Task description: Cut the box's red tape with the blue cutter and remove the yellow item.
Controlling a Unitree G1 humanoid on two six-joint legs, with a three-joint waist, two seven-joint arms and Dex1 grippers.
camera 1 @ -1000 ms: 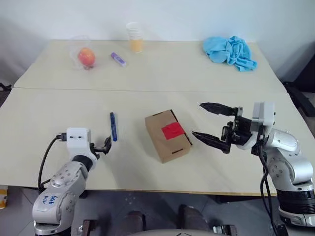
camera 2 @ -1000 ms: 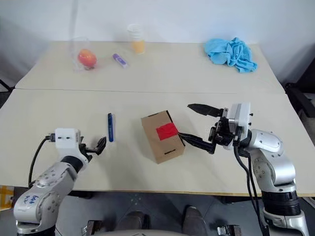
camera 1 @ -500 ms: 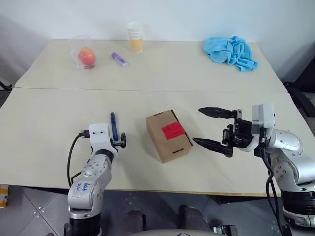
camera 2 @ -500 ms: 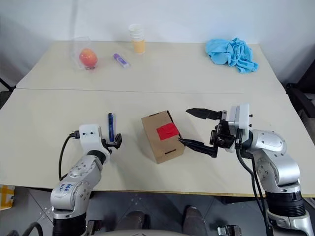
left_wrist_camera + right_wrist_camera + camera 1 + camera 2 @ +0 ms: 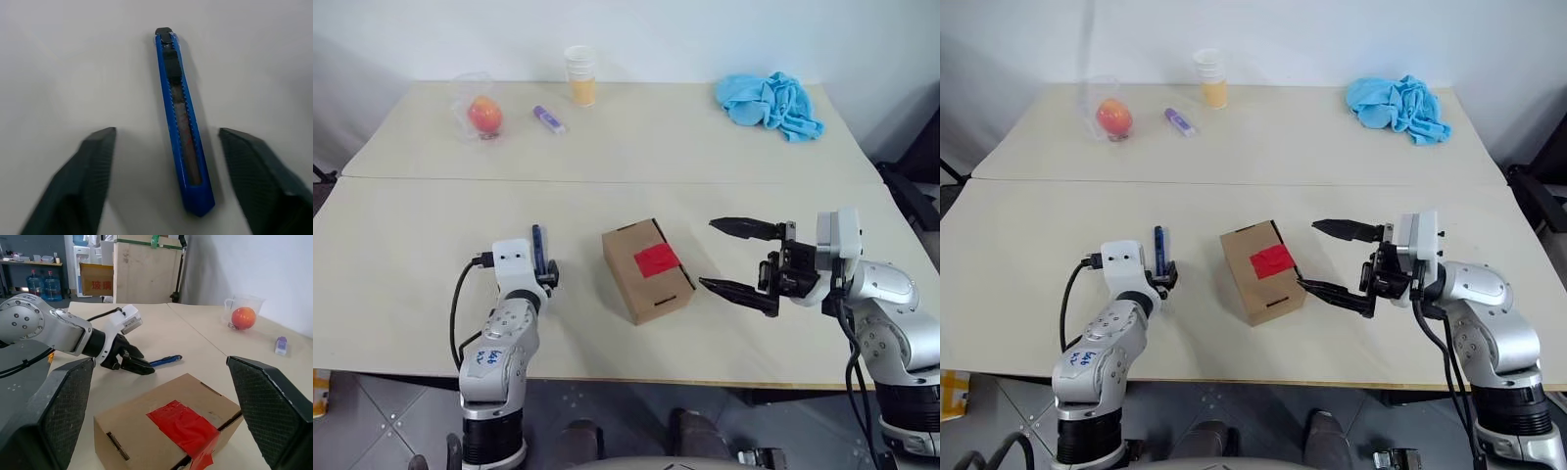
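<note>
Pale table point(image 5: 636, 147) carrying everything; blue cloth point(image 5: 771, 104) crumpled at the far right corner; closed box point(image 5: 647, 269) near the middle, red tape point(image 5: 657, 260) intact across its top seam; right gripper point(image 5: 741, 261) just beside the box's right side, fingers spread wide, gripping nothing; left gripper point(image 5: 164, 147) down at the near end of the blue cutter point(image 5: 180, 117), fingers apart on either side of it, not touching it; cutter flat on the table, left of the box; far left, orange fruit in clear plastic point(image 5: 484, 114), paper cup point(image 5: 580, 75), short purple stick point(image 5: 547, 117).
</note>
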